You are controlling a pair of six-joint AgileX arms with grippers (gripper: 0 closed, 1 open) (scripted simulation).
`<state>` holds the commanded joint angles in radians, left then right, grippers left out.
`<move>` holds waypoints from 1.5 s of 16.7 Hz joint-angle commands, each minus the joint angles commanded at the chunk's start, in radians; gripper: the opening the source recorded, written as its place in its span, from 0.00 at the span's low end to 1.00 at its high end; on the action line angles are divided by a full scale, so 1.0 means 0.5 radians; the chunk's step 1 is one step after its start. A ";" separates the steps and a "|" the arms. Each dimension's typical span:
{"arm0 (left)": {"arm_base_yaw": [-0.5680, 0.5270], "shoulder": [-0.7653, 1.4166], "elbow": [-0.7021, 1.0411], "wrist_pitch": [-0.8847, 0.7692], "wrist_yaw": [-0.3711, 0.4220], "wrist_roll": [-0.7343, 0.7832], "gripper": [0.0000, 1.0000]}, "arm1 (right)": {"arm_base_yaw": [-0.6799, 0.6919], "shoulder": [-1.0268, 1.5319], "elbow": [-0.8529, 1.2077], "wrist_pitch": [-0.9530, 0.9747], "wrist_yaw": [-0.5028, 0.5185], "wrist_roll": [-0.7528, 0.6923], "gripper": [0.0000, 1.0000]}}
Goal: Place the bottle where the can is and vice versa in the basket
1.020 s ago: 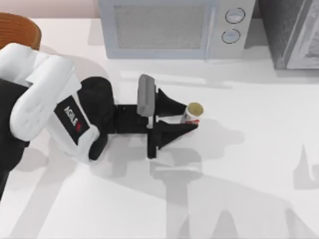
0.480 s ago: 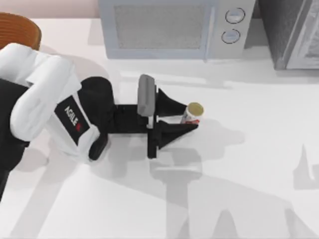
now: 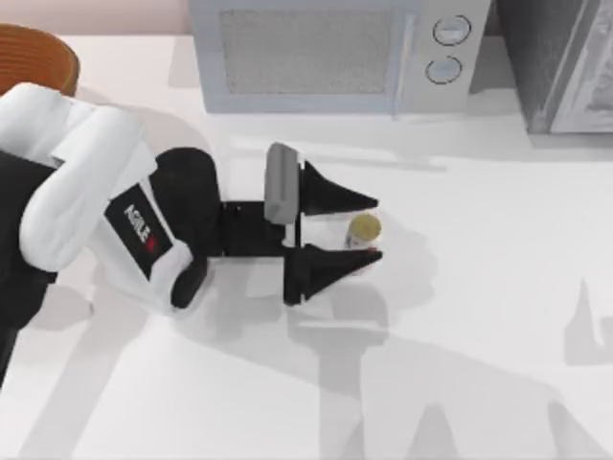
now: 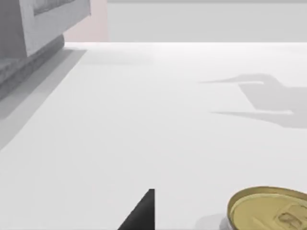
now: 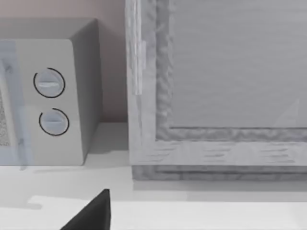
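The left gripper is standing wide open around the small white can with its tan-gold top, holding nothing, and ought to be moving away and leaving it standing.

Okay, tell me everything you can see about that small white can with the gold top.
The small white can with red label marks stands upright on the white table, near the middle, in front of the grey microwave. Its flat tan-gold round lid shows a pull tab. It sits between the open black fingers of the left gripper; whether either finger touches it I cannot tell.
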<state>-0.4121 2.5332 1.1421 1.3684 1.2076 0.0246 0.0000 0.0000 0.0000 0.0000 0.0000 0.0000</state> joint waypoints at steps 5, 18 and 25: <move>0.000 0.000 0.000 0.000 0.000 0.000 1.00 | 0.000 0.000 0.000 0.000 0.000 0.000 1.00; 0.221 -0.735 -0.391 -0.506 -0.431 -0.020 1.00 | 0.000 0.000 0.000 0.000 0.000 0.000 1.00; 0.499 -2.249 -1.037 -1.319 -1.142 -0.009 1.00 | 0.000 0.000 0.000 0.000 0.000 0.000 1.00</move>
<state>-0.1626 1.4088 0.6236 0.7086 0.6367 0.0202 0.0000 0.0000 0.0000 0.0000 0.0000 0.0000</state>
